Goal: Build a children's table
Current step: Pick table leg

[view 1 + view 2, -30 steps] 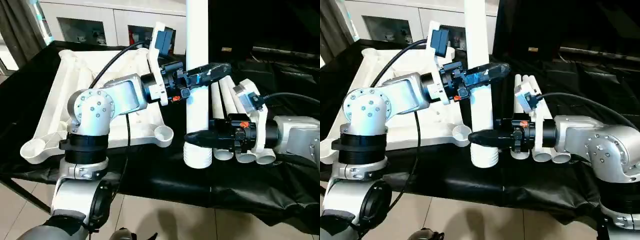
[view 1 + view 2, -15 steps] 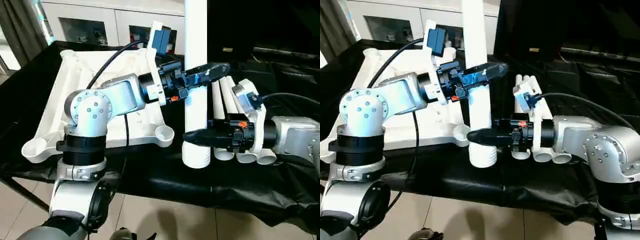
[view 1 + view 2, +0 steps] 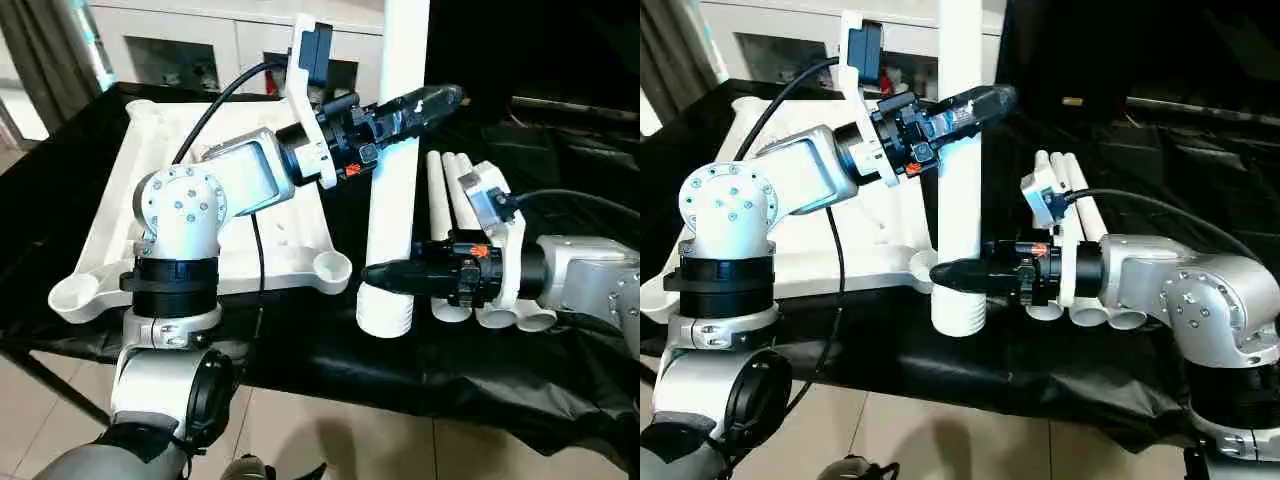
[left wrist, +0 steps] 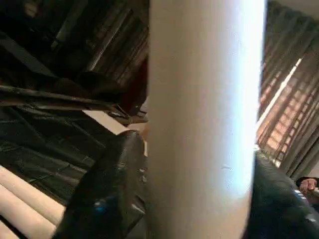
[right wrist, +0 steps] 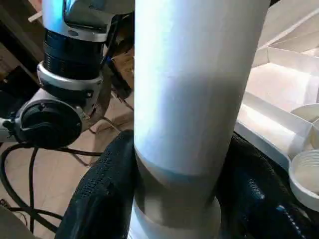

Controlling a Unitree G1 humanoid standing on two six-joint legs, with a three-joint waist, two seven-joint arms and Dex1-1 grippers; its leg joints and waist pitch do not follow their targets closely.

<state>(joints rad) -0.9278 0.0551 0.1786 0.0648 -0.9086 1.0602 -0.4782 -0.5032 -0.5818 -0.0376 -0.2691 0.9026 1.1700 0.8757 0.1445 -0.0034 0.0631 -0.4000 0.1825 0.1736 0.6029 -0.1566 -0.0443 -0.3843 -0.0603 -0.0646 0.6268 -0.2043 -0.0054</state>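
One white table leg (image 3: 392, 200) stands nearly upright over the black cloth, its ribbed wide end (image 3: 385, 312) down and its top leaning slightly right. My left gripper (image 3: 430, 100) is shut on it high up, a black finger (image 4: 112, 199) against each side. Lower down my right gripper (image 3: 375, 278) is shut on the same leg just above the ribbed end, and its fingers (image 5: 102, 199) hug the tube. The white table top (image 3: 130, 190) lies underside up at the left. Its near right corner socket (image 3: 331, 268) sits just left of the leg's foot.
Three more white legs (image 3: 447, 190) lie side by side behind my right wrist. The black-draped work surface (image 3: 300, 350) ends at a front edge with tiled floor below. A black cable (image 3: 225, 100) loops from my left wrist over the table top. White cabinets (image 3: 200, 50) stand behind.
My left gripper now sits higher on the leg and has lifted up and to the right. The leg has tipped slightly, its top leaning right. My right gripper has stayed near the foot.
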